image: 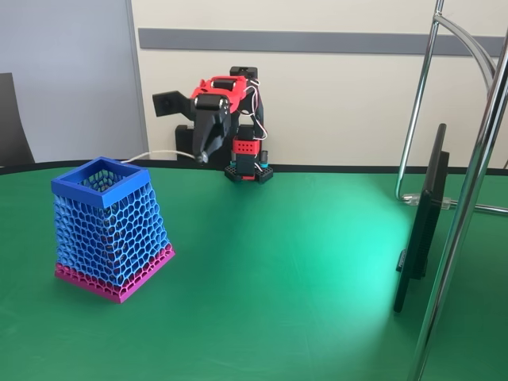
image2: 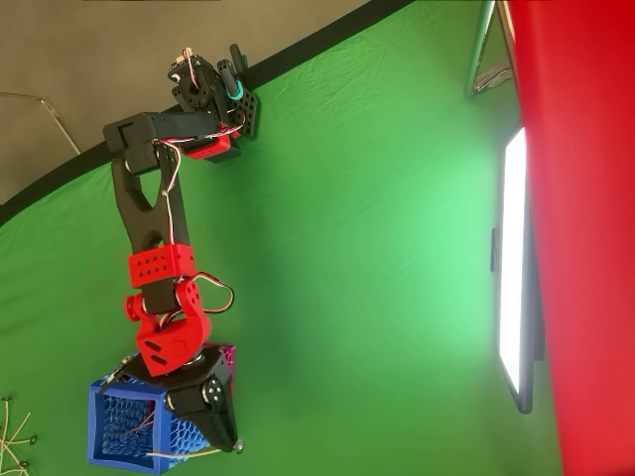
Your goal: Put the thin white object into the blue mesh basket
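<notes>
The blue mesh basket [image: 119, 226], with a solid blue rim and magenta base band, stands on the green table at the left of the fixed view. My red and black gripper [image: 201, 156] points only slightly down, just right of the basket's far corner. It is shut on one end of the thin white object [image: 159, 152], which arcs left from the fingertips until its free end hangs over the basket's rim. From overhead, the gripper [image2: 230, 443] sits at the right edge of the basket [image2: 94, 424]. There the thin white object [image2: 184, 453] lies across the basket's lower side.
A dark flat panel [image: 421, 230] stands on edge at the right of the table, beside chrome stand tubes [image: 468, 198]. Several more thin white cords [image2: 12, 431] lie at the overhead view's bottom left corner. Open green cloth [image: 278, 262] spreads between the basket and the panel.
</notes>
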Robot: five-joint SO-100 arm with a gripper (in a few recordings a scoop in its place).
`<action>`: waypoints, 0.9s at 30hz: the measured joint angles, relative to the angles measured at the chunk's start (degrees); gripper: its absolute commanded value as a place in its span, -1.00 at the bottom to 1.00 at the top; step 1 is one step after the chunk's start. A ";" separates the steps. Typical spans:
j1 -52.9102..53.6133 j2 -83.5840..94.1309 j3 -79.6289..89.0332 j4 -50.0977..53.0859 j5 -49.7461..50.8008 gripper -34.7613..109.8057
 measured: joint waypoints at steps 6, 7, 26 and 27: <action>9.05 2.02 0.18 -2.02 21.62 -0.51; 10.20 2.02 0.18 -2.02 24.87 -0.51; 20.39 21.45 33.31 -18.54 39.20 -0.25; 20.65 22.41 34.37 -18.72 38.58 -0.25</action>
